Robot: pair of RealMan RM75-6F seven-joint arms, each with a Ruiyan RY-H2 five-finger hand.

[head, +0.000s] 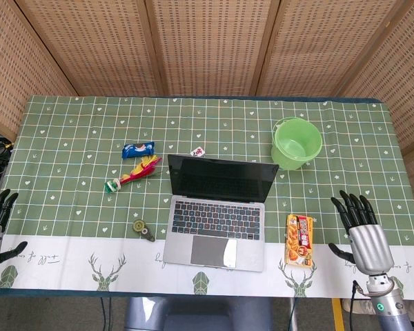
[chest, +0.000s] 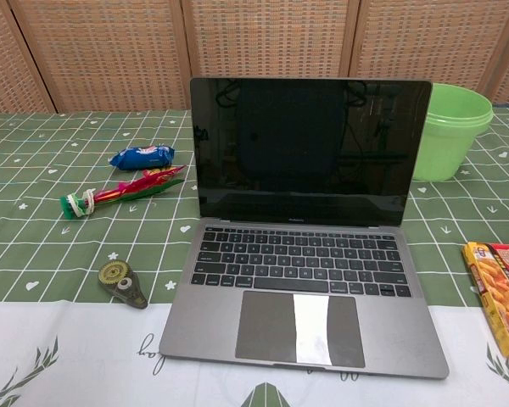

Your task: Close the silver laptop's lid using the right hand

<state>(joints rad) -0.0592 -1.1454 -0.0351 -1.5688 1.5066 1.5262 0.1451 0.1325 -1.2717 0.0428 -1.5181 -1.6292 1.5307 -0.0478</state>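
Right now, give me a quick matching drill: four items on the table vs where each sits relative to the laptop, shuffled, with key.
Places are as seen in the head view.

Things
1. green bucket
2. orange snack box
3. blue snack packet
4. round tape dispenser

Places
A. beside the laptop's front right corner
B. behind the lid, to the right
C. beside the keyboard, to the left
D. behind the lid, to the left

Pairs: 1-B, 2-A, 3-D, 4-C

The lid is up; the right robot hand is open at the table's right edge, touching nothing.
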